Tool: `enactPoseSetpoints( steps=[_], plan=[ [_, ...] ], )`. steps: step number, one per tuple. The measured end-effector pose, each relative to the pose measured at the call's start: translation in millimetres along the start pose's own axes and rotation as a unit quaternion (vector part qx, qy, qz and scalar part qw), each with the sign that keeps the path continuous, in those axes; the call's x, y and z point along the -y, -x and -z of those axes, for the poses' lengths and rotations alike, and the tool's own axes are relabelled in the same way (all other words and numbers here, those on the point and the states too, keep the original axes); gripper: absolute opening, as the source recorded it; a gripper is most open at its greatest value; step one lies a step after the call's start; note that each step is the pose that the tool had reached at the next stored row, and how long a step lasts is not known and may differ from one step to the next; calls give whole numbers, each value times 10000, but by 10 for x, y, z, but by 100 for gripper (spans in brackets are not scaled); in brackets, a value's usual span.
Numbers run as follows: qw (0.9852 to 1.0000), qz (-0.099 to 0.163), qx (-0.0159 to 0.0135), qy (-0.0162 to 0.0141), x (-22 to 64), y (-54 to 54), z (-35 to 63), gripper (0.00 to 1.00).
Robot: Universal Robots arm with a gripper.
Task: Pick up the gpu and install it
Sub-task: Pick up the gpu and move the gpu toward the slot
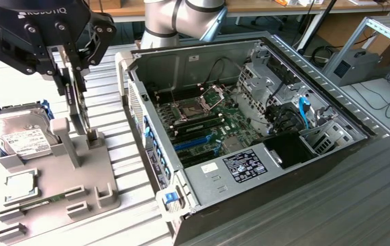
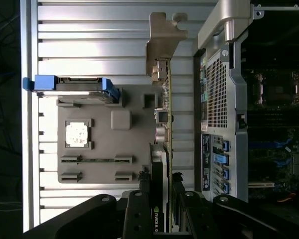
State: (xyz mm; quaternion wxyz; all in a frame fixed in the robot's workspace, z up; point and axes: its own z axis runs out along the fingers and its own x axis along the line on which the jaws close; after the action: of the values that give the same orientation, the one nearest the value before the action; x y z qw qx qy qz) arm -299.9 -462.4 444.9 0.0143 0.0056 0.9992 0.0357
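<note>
Gpu (image 2: pixel 162 117) notes. Case (image 1: pixel 290 205) open on table (image 1: pixel 366 205); tray (image 1: pixel 58 184) beside it. Hand (image 2: pixel 161 201) clamped on gpu, held upright, edge-on, over tray. Likely light, stiff, fragile (grip board edges, spare cooler (image 2: pixel 157 219) and bracket (image 2: pixel 164 40)).

Grey, green, blue on ribbed metal
Beside the black computer case (image 1: pixel 284 205) with blue clips (image 2: pixel 219 159): a grey tray (image 1: pixel 58 179), a green-edged graphics card (image 2: pixel 168 124), a white-labelled hard drive (image 1: pixel 18 138).
</note>
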Motion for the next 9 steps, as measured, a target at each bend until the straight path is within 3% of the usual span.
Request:
enactPoseSetpoints(
  steps=[9],
  plan=[
    [10000,0,-1,0,-5,170,6,27]
  ],
)
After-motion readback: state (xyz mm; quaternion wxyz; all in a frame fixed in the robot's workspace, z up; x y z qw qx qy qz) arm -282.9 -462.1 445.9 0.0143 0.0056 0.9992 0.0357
